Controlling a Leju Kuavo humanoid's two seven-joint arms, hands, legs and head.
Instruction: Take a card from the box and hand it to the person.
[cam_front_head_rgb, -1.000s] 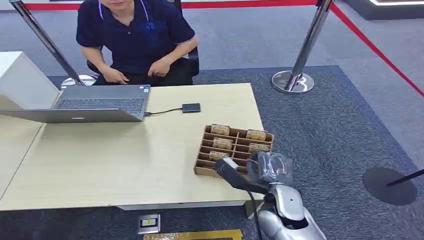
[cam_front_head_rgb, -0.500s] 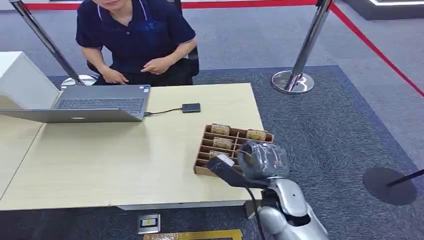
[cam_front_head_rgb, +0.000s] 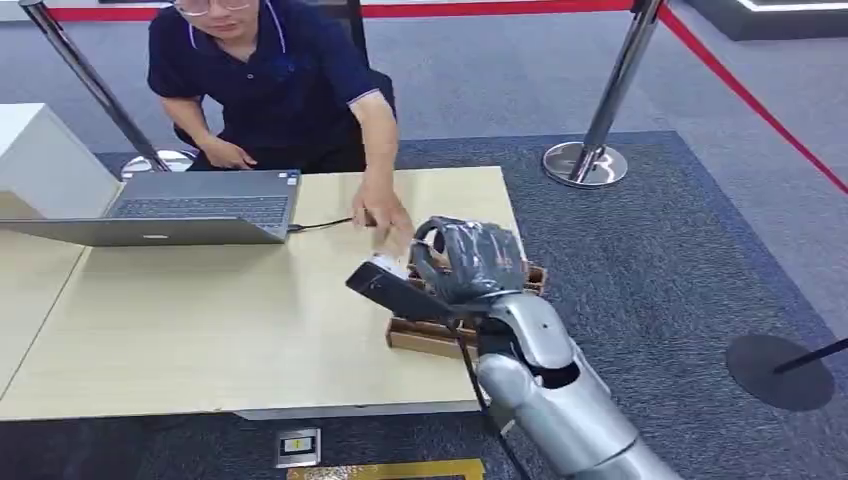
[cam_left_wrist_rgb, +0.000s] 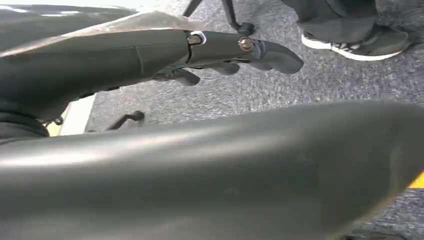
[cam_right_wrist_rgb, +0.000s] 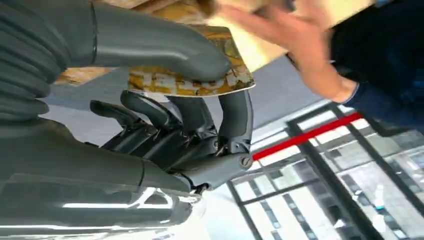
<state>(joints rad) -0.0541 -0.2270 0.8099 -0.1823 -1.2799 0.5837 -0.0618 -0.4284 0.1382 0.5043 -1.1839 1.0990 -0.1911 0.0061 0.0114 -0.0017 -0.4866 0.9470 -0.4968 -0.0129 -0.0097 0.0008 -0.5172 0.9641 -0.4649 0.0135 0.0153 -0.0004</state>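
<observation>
My right hand (cam_front_head_rgb: 466, 262) is raised above the brown compartment box (cam_front_head_rgb: 424, 337) at the table's right edge. It pinches a yellow-patterned card (cam_right_wrist_rgb: 200, 80) between the thumb (cam_right_wrist_rgb: 165, 47) and the dark fingers (cam_right_wrist_rgb: 235, 120). The person (cam_front_head_rgb: 270, 80) sits behind the table and stretches a hand (cam_front_head_rgb: 385, 215) towards my right hand, close to the card; in the right wrist view that hand (cam_right_wrist_rgb: 292, 35) is blurred, just beyond the card's edge. My left hand (cam_left_wrist_rgb: 225, 55) hangs over the carpet with its fingers loosely apart and nothing in it.
An open laptop (cam_front_head_rgb: 200, 205) stands on the wooden table (cam_front_head_rgb: 220, 320) at the back left, with a cable (cam_front_head_rgb: 322, 224) running right. A white box (cam_front_head_rgb: 40, 160) sits at far left. Stanchion posts (cam_front_head_rgb: 590, 160) with red rope stand behind, and a round base (cam_front_head_rgb: 780, 372) lies right.
My right hand has lifted from the box and moved up and left towards the person, carrying the card. The person has leaned forward and reached an arm across the table to it.
</observation>
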